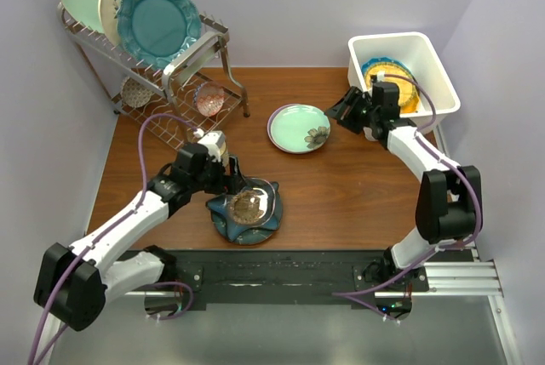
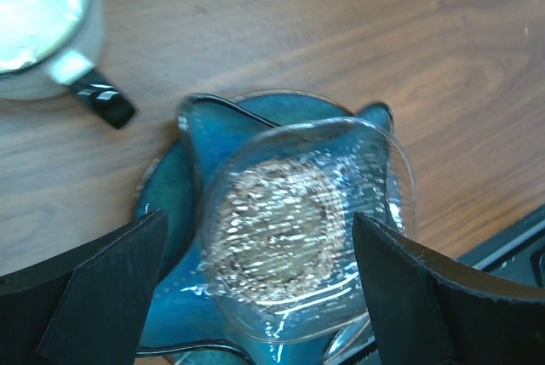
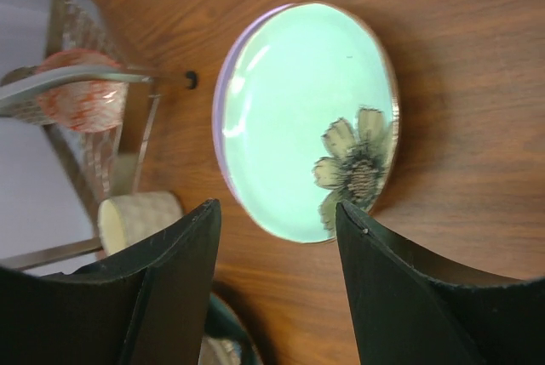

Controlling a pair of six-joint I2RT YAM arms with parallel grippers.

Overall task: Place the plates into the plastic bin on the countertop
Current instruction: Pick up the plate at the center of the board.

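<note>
From above, the plastic bin [image 1: 436,65] sits in the far right corner of the countertop [image 1: 341,195], with two stacked plates [image 1: 383,71] lying inside it. A pale green plate [image 1: 299,128] lies flat to the left of the bin. The right gripper [image 1: 347,110] hangs between the two, just beside the plate's rim. Much farther from the bin, a dark teal plate [image 1: 223,212] carries a clear glass dish [image 1: 248,205], and the left gripper [image 1: 230,179] is over it.

The left wrist view shows that claw spread wide either side of the glass dish [image 2: 298,229], gripping nothing.

The right wrist view shows its jaws apart too, facing the green plate [image 3: 306,118]. I'd say it is lining up a pickup. Next it needs to get a finger under the rim, pinch, then carry the plate to the bin.
</note>
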